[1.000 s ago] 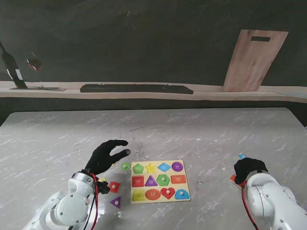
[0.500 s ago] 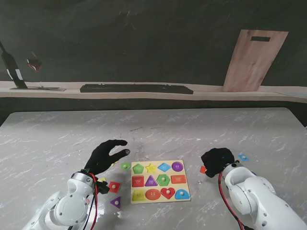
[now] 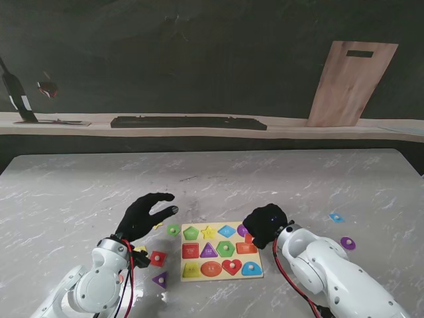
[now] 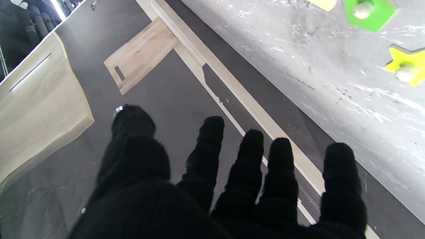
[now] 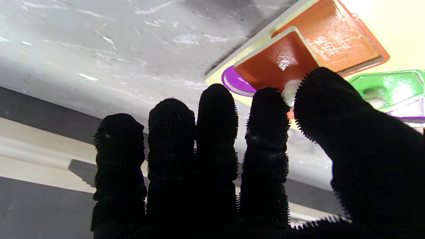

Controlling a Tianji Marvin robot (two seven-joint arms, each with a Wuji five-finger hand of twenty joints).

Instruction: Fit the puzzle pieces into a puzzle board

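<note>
The yellow puzzle board (image 3: 221,269) lies near me in the middle of the table, its slots coloured by shape. My right hand (image 3: 265,224) hovers over the board's right edge, shut on an orange rectangle piece (image 5: 280,61) pinched by its white knob between thumb and index finger. That piece hangs just above the orange rectangular slot (image 5: 335,36) and the purple circle slot (image 5: 234,84). My left hand (image 3: 144,215) floats left of the board, open, fingers spread, holding nothing. Loose beside it lie a green piece (image 3: 173,230), a red piece (image 3: 158,258) and a purple triangle (image 3: 159,279).
A small blue piece (image 3: 336,217) and a purple piece (image 3: 348,243) lie on the marble to the right of the board. A wooden cutting board (image 3: 348,83) leans on the back wall, to the right of a long dark tray (image 3: 189,122) on the ledge.
My right hand has travelled left from the table's right side to the board's right edge, carrying the orange piece. The purple piece is now uncovered. The left hand has stayed put.
</note>
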